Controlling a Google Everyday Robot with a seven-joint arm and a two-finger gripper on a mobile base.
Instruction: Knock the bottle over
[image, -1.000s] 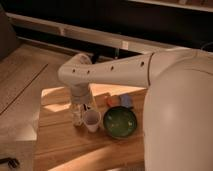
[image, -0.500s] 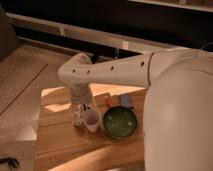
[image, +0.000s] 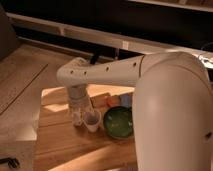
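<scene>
The clear bottle (image: 76, 118) stands upright on the wooden table (image: 60, 145), just left of the white paper cup (image: 92, 120). My gripper (image: 79, 106) hangs down from the white arm (image: 107, 72) right above the bottle, at or against its top. The bottle's upper part merges with the gripper, so contact is unclear. The green bowl (image: 118, 122) sits to the right of the cup.
An orange object (image: 112, 101) and a blue object (image: 125, 100) lie behind the bowl. My large white arm body (image: 172, 115) covers the table's right side. The table's left edge drops to the floor (image: 20, 100). A dark wall with a pale rail (image: 100, 37) runs behind.
</scene>
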